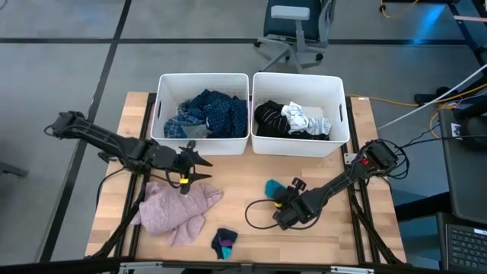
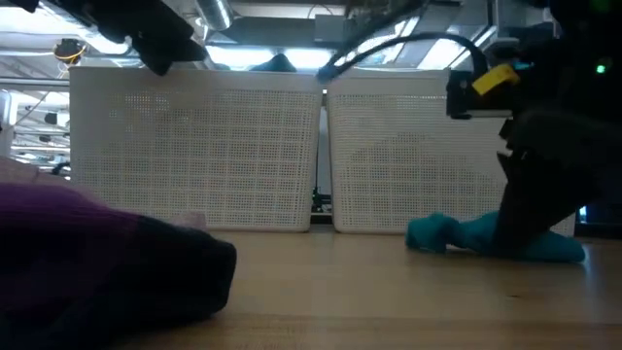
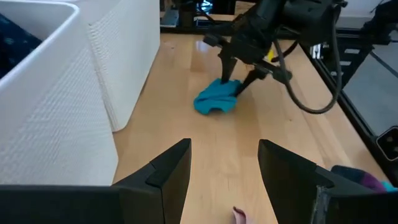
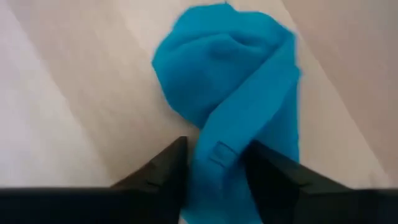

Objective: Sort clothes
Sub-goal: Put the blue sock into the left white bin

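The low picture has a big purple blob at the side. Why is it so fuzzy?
In the low view the dark sock with purple trim lies close to the camera, so it blurs; the bins' mesh and teal cloth farther back look sharper. In the high view it's crisp.

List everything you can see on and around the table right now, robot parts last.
white bins: two, white, side by side at the table's far edge
blue clothes: pile, navy and plaid, in the left bin
black and white clothes: pile, in the right bin
pink top: one, pink, on the table's near left
teal sock: one, teal, right of centre, between the right gripper's fingers
dark sock: one, dark with coloured trim, near edge
office chair: one, blue-grey, beyond the table
left gripper: open, above the pink top
right gripper: closing around the teal sock
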`<move>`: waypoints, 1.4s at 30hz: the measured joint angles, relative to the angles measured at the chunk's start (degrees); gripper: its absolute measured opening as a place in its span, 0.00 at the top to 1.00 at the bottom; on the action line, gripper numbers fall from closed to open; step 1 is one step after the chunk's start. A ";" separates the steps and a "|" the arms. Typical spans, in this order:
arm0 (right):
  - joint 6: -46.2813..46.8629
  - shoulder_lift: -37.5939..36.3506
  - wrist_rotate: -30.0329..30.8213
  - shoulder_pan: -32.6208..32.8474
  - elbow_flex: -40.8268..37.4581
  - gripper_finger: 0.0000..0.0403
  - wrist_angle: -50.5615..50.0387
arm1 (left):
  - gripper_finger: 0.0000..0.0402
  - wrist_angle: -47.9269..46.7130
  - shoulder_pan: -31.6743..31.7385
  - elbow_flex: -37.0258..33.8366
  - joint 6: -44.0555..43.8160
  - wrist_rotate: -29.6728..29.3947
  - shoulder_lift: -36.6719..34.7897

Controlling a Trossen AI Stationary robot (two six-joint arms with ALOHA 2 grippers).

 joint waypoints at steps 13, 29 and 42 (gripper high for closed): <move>-14.69 0.00 13.26 -0.67 -0.29 0.93 15.81 | 0.56 8.79 -0.13 0.02 0.09 0.02 11.38; -29.42 0.00 19.47 -1.35 -0.29 0.99 34.84 | 0.56 29.60 -0.13 0.09 4.92 3.90 28.37; -29.83 0.00 21.85 -1.78 -0.29 0.98 37.82 | 0.56 32.01 0.00 5.08 6.34 4.22 41.30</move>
